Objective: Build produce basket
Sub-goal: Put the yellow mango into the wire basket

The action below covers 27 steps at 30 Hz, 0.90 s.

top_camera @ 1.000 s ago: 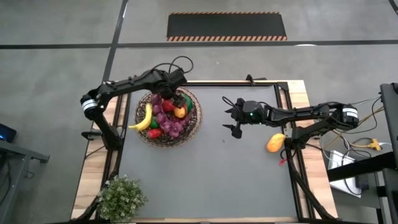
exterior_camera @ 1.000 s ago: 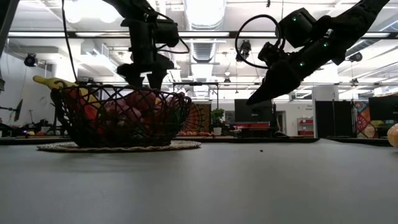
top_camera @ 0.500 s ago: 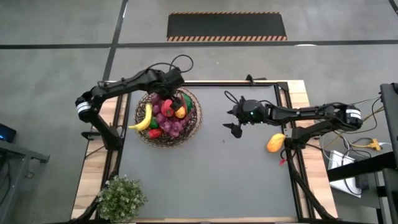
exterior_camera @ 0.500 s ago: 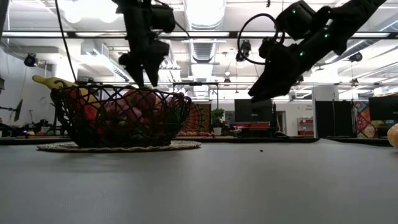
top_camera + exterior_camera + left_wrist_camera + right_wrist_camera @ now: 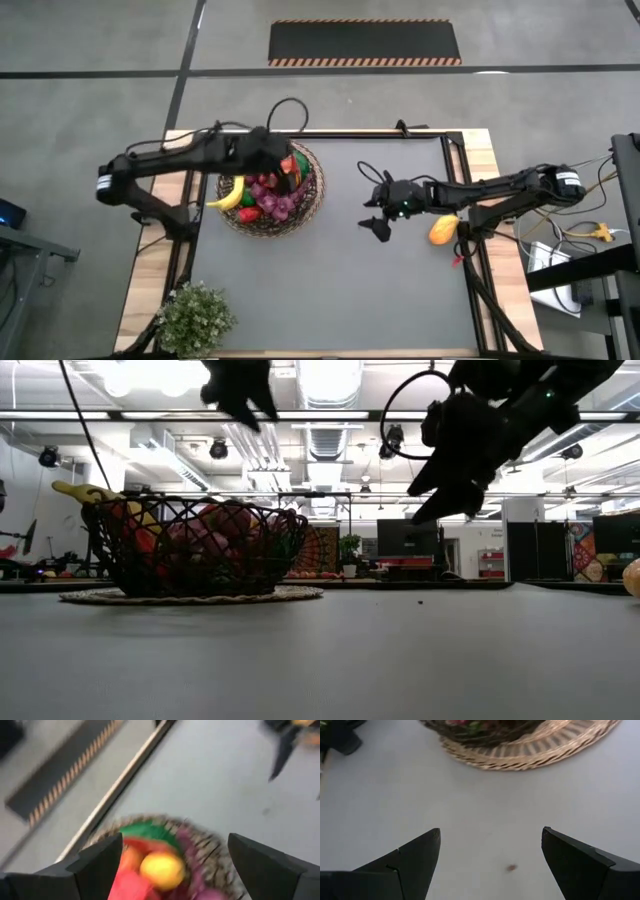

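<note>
The dark wicker basket [image 5: 314, 192] stands on a pale woven mat [image 5: 190, 596] at the table's far left. It holds the produce: a yellow banana [image 5: 231, 192], purple grapes [image 5: 272, 196], red pieces and a yellow fruit [image 5: 161, 870] beside a green-rimmed watermelon slice [image 5: 147, 831]. My left gripper [image 5: 283, 165] hangs open well above the basket and touches nothing; in the low view it is at the top edge [image 5: 240, 385]. My right gripper [image 5: 378, 212] hovers open above bare table right of centre [image 5: 440, 485]. An orange-yellow fruit [image 5: 443, 230] lies on the table near the right edge.
A small green potted plant [image 5: 195, 318] stands at the table's near left corner. The grey table top [image 5: 330, 280] stretches between the basket and the lone fruit. A black frame rail [image 5: 462, 200] runs along the right edge, close to that fruit.
My left gripper has risen out of the basket's rim to high above it. My right gripper has shifted a little toward the near edge while staying open. The produce in the basket has kept its place.
</note>
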Each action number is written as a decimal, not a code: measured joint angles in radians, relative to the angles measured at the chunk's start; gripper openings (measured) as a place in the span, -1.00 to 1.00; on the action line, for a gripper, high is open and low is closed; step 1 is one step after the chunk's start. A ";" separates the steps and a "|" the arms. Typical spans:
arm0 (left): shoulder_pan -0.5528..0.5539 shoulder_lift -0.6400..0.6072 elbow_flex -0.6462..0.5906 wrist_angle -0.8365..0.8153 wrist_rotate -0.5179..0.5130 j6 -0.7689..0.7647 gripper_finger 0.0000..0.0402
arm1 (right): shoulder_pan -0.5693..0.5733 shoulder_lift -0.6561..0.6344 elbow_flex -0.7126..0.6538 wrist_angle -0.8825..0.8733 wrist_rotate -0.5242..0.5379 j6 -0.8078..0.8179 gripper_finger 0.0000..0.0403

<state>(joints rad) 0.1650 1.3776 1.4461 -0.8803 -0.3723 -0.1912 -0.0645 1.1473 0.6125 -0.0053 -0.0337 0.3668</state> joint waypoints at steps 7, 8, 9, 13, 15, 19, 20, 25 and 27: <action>-0.256 -0.084 -0.179 0.415 -0.079 0.131 0.70 | 0.095 0.000 -0.001 -0.005 0.028 0.098 0.63; -0.287 -0.094 -0.216 0.484 -0.079 0.152 0.70 | 0.110 0.000 -0.002 -0.005 0.048 0.105 0.63; -0.316 -0.102 -0.252 0.547 -0.078 0.175 0.70 | 0.125 0.000 -0.004 -0.006 0.070 0.110 0.63; -0.396 -0.121 -0.386 0.770 -0.083 0.246 0.70 | 0.166 0.000 -0.008 -0.007 0.146 0.132 0.63; -0.417 -0.131 -0.440 0.847 -0.099 0.255 0.70 | 0.175 0.001 -0.008 -0.014 0.150 0.134 0.63; -0.423 -0.148 -0.522 0.856 -0.218 0.258 0.70 | 0.176 -0.006 0.000 -0.097 0.131 0.133 0.63; -0.420 -0.150 -0.541 0.851 -0.266 0.257 0.70 | 0.175 -0.007 0.010 -0.129 0.132 0.132 0.63; -0.317 -0.150 -0.600 0.863 -0.372 0.258 0.61 | 0.151 -0.007 0.053 -0.192 0.182 0.051 0.63; -0.244 -0.142 -0.610 0.861 -0.374 0.257 0.50 | 0.143 -0.007 0.067 -0.191 0.204 0.009 0.63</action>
<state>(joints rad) -0.0791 1.2352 0.8362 -0.0189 -0.7464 0.0658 0.0782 1.1404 0.6795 -0.1968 0.1700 0.3761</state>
